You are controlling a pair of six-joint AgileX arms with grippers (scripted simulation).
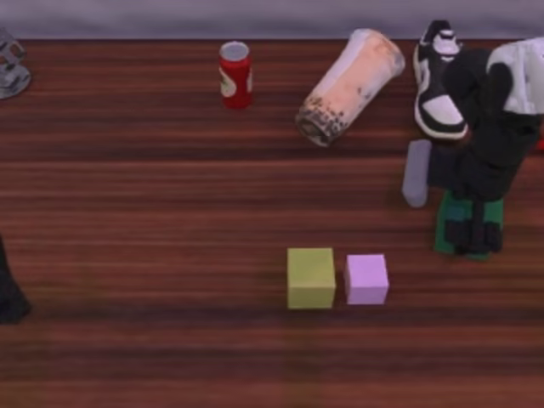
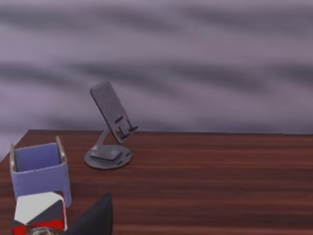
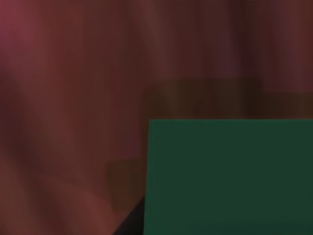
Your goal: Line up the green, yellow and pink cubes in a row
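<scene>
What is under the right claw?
The green cube sits directly beneath the right claw, on the table. Most of its top is covered by the claw, so contact cannot be seen.

Green cube (image 1: 448,223) mostly behind right arm

Overhead camera looks straight down on my dark striped wooden table (image 1: 153,212). My left wrist camera faces level across it toward the grey wall. My right wrist camera sits very close on the dark green matte cube (image 3: 230,176), shared with the overhead view (image 1: 449,223).
</scene>
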